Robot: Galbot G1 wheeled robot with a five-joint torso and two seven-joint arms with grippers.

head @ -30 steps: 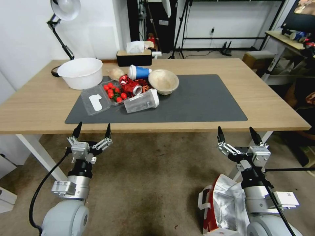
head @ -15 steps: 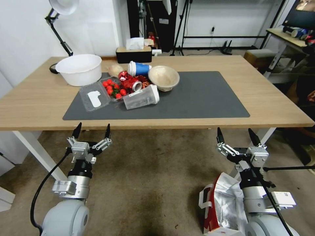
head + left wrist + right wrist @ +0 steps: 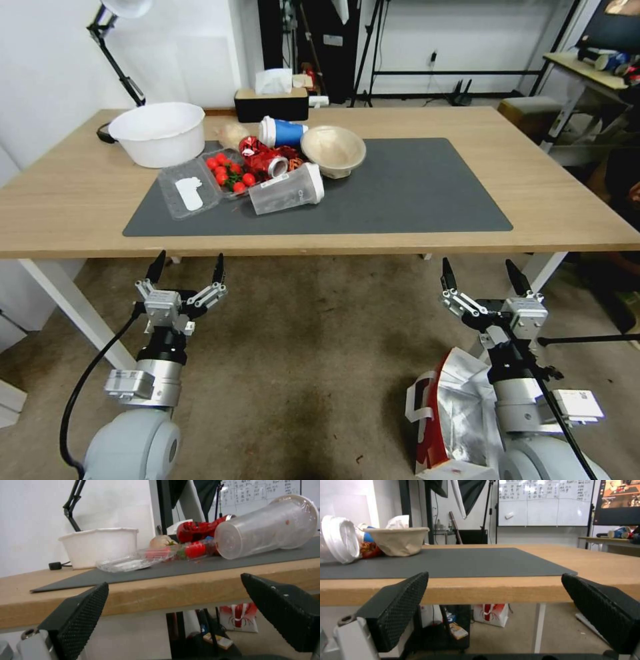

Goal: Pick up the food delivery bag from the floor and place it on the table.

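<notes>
Food delivery bag (image 3: 453, 420) is seen on the floor (image 3: 300, 373) at the lower right of the head view, directly beneath the right gripper (image 3: 483, 280), whose jaws are spread and empty. The left gripper (image 3: 187, 270), also spread, is held well apart at lower left.

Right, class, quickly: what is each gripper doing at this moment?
Left gripper: open, holding nothing, in front of the table edge.
Right gripper: open, holding nothing, above the bag on the floor.
</notes>
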